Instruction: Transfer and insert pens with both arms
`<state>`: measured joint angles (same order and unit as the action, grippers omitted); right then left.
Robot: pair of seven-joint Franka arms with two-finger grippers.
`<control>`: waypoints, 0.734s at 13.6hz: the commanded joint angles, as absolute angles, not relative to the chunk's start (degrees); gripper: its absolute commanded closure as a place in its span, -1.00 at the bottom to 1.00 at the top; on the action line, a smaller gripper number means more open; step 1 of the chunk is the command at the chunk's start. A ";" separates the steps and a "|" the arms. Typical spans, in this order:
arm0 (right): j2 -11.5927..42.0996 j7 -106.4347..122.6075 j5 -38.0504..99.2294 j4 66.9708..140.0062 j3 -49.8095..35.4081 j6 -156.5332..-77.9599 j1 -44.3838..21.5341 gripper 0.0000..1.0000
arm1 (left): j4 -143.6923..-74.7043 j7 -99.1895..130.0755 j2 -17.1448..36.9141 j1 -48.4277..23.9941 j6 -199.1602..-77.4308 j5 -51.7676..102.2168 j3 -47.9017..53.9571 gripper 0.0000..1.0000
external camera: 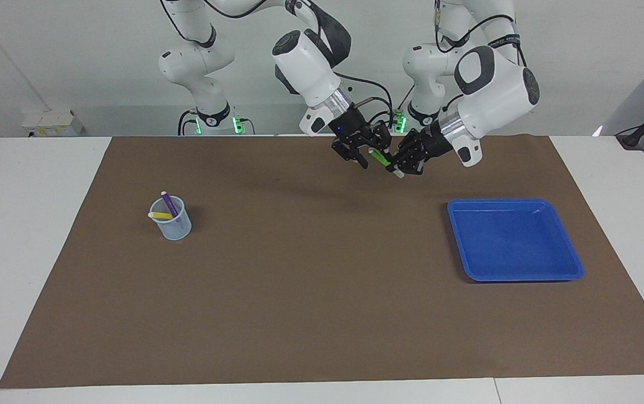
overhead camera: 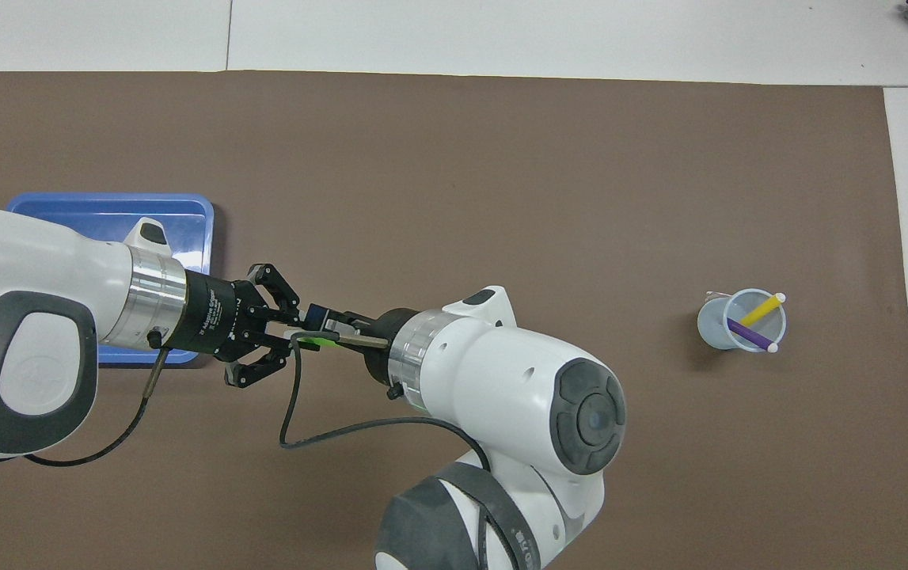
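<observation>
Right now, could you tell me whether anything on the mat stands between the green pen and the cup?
Nothing visible does: the green pen is held up by the left gripper, and only bare mat lies toward the cup.

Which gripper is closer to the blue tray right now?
Left. The left gripper holds the green pen nearest the blue tray; the right gripper meets it one step farther off.

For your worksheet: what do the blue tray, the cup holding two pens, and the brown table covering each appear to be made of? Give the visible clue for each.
Blue tray: probably moulded plastic, with an even saturated colour, rounded corners and a faint sheen.
Cup: likely clear or pale bluish plastic, since its wall looks thin and smooth.
Brown covering: seems to be matte paper or thin card, flat, with no shine and straight cut edges.
</observation>
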<state>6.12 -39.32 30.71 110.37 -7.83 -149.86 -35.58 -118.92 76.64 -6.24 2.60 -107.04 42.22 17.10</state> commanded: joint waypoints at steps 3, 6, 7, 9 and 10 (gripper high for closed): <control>5.98 -39.64 29.79 109.95 -8.44 -148.36 -34.80 -0.45 | -120.41 77.08 -7.82 1.85 -107.05 44.12 16.26 1.00; 5.98 -39.55 29.79 109.95 -8.44 -148.27 -34.80 -0.34 | -120.32 77.08 -7.82 2.20 -106.79 44.12 16.26 1.00; 5.98 -39.55 29.79 109.95 -8.44 -148.27 -34.80 -0.22 | -120.32 76.99 -7.82 2.20 -106.70 44.30 16.26 1.00; 5.98 -39.55 29.79 109.95 -8.44 -148.27 -34.89 0.02 | -120.32 76.99 -7.82 2.20 -106.70 44.30 16.26 1.00; 5.89 -39.64 29.79 109.95 -8.44 -148.36 -35.07 0.02 | -120.32 76.99 -7.82 2.20 -106.70 44.30 16.26 1.00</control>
